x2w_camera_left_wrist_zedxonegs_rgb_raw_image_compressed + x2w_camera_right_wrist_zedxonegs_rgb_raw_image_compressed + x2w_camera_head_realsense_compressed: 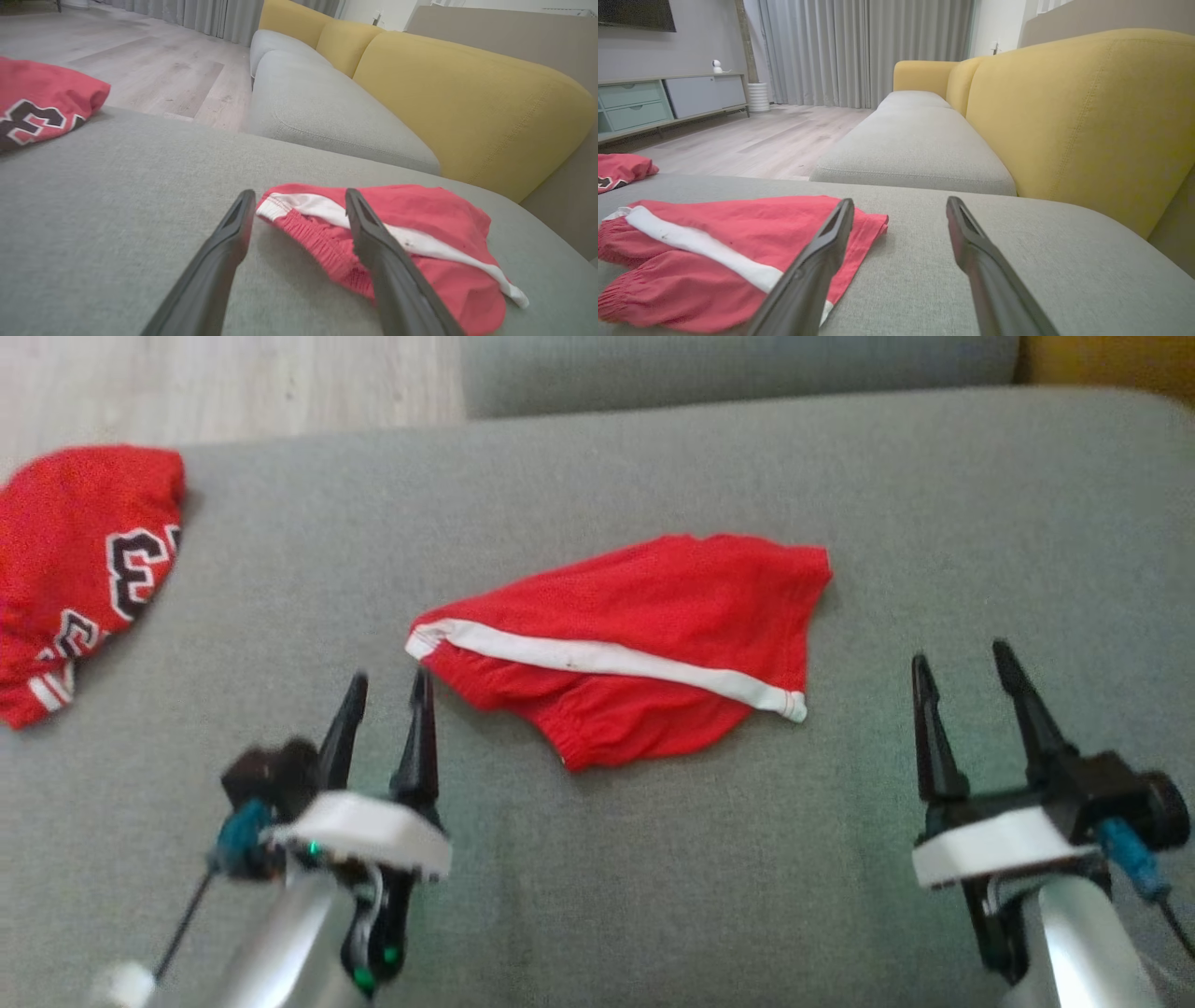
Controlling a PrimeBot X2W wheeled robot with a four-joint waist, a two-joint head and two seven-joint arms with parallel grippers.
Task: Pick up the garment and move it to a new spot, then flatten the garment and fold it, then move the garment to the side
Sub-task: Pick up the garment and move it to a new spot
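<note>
Garment [653,607], red with a white stripe, lies loosely folded mid-cushion on the grey sofa [653,896]. Left gripper [387,683] is spread open and empty, tips just beside its striped corner. Right gripper [962,658] is wide open too, holding nothing, near the other end. Numbered red jersey [75,551] sits far left.

Head camera looks down; both wrist cameras skim low, sharing the red shorts [420,210]

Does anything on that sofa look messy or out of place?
The red shorts lie crookedly on the grey cushion: the white stripe runs diagonally and the edges do not line up. A red numbered jersey sits crumpled at the cushion's left corner.
</note>
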